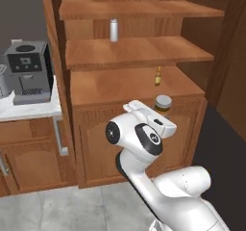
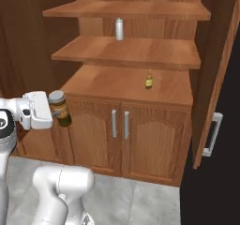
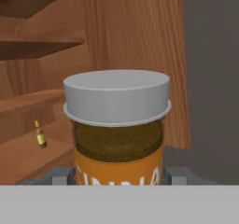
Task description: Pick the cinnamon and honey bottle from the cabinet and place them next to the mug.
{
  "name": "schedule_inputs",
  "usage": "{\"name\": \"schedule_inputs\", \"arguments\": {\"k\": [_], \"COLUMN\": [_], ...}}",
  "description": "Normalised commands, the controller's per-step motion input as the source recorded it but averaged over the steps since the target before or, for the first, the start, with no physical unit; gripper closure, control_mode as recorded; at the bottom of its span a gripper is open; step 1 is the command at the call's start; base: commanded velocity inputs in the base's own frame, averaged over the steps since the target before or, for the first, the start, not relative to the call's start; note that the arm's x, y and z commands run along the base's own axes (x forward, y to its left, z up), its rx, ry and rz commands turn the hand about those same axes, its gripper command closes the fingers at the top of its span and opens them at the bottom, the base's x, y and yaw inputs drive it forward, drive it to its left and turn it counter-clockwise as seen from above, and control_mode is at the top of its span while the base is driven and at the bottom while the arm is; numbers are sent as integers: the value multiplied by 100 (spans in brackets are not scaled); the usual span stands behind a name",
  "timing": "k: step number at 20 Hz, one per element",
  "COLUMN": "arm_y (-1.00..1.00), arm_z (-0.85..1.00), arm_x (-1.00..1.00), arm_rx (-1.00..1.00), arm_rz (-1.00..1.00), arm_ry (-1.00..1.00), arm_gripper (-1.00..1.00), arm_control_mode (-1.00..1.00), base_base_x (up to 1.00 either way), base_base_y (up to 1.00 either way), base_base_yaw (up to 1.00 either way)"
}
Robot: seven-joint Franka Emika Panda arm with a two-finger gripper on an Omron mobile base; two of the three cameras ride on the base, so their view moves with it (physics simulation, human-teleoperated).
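On the cabinet (image 2: 126,86) stands the honey bottle (image 2: 148,80); jaws grip the cinnamon (image 2: 60,108).

Both base views look forward and down at the cabinet (image 1: 129,88) from behind the arm. The left base view stands a bit to the left, so it also sees the coffee machine (image 1: 30,71). The right base view stands to the right. Both share the open shelves. The hand view sits very close behind the cinnamon (image 3: 117,129), looking along it.

Probably a home kitchen: coffee machine (image 1: 29,71), wooden cabinet (image 2: 126,139).
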Motion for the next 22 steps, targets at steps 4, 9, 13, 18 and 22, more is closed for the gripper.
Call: {"name": "schedule_inputs", "arguments": {"k": [4,9,13,18,22], "arm_y": [0,0,0,0,0], "arm_z": [0,0,0,0,0], "arm_x": [0,0,0,0,0], "arm_rx": [0,0,0,0,0], "arm_rz": [0,0,0,0,0], "arm_ry": [0,0,0,0,0], "arm_gripper": [100,100,100,100,100], "arm_control_mode": [100,100,100,100,100], "base_base_x": [-100,-60,3,46,84], "base_base_y": [77,92,100,100,97], "base_base_yaw": [3,2,0,-3,-11]}}
